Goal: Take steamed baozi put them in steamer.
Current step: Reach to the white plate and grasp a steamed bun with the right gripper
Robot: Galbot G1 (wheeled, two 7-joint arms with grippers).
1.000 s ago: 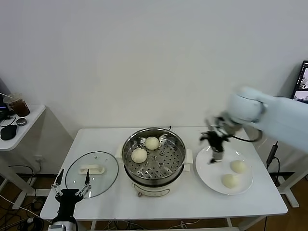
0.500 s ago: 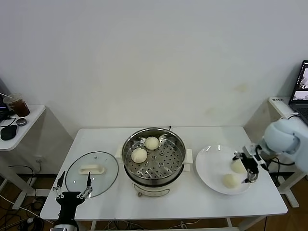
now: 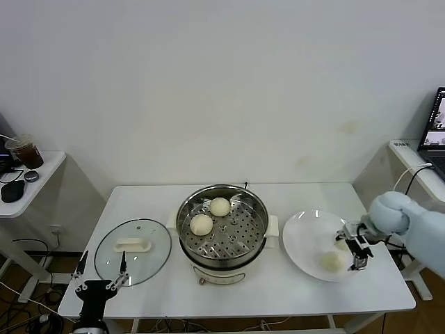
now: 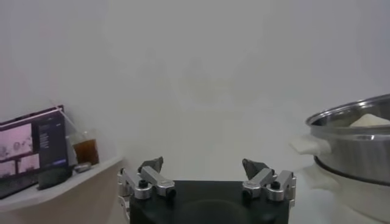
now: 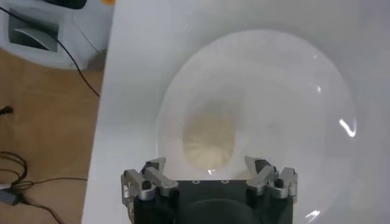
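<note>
Item: right gripper [image 3: 355, 245], which I am bringing down from mid-air over the plate [image 3: 300, 243], jaws apart, straddling 1 steamed baozi [image 5: 209, 141]; 2 already sitting in steamer [image 3: 259, 207]. Left gripper [image 3: 97, 273] idling, jaws apart.

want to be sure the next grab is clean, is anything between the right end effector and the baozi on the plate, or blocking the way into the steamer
Nothing visible. The right end effector hangs open over the plate, right by the two baozi there. The steamer is uncovered, its lid lying on the table on its left side, and its tray has free room beside the two buns already in.
</note>
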